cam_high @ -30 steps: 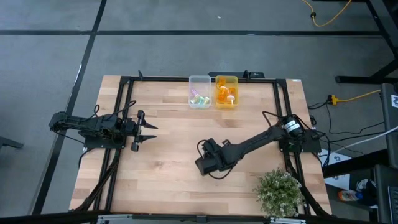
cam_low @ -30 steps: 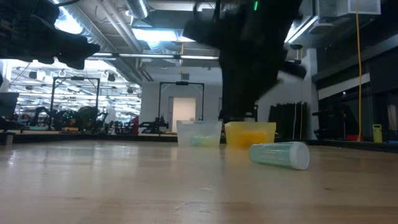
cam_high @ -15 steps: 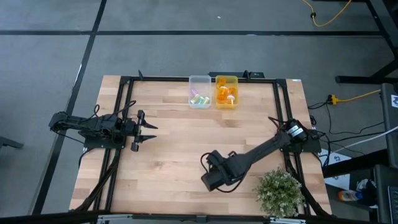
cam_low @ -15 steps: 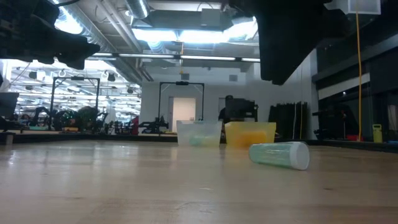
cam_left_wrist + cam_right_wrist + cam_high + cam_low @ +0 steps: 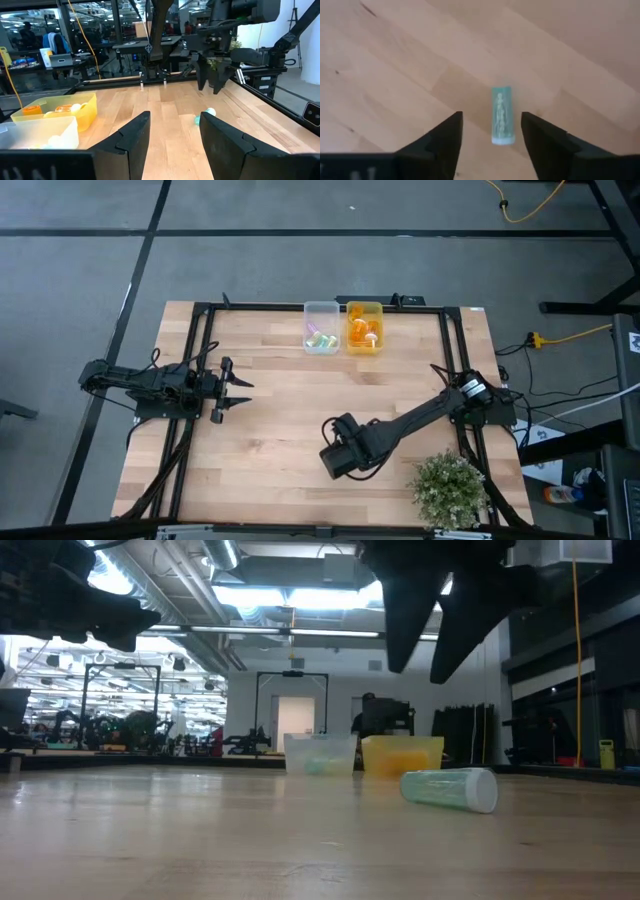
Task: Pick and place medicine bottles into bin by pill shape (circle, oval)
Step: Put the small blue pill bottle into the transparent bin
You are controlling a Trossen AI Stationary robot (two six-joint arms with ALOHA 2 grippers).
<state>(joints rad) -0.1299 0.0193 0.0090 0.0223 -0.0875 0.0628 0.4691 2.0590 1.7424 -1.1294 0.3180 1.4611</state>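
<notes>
One teal medicine bottle (image 5: 501, 116) lies on its side on the wooden table, toward the near right; the low view (image 5: 450, 788) and the left wrist view (image 5: 205, 116) show it too. My right gripper (image 5: 491, 117) hangs open well above it, fingers pointing down, one on either side of the bottle without touching it. In the high view the right gripper (image 5: 335, 460) hides the bottle. My left gripper (image 5: 240, 392) waits open at the table's left. More bottles lie inside the clear bin (image 5: 321, 328) and the orange bin (image 5: 364, 326).
The two bins stand side by side at the far edge's middle. A potted plant (image 5: 450, 490) stands at the near right corner, close to my right arm. A dark frame (image 5: 200, 360) runs along the table's sides. Bare wood lies between the bottle and the bins.
My right gripper has moved toward the table's near edge and come to stand over the teal bottle. Its fingers, together about a second and a half ago, have now spread apart. The bottle has stayed where it lay.
</notes>
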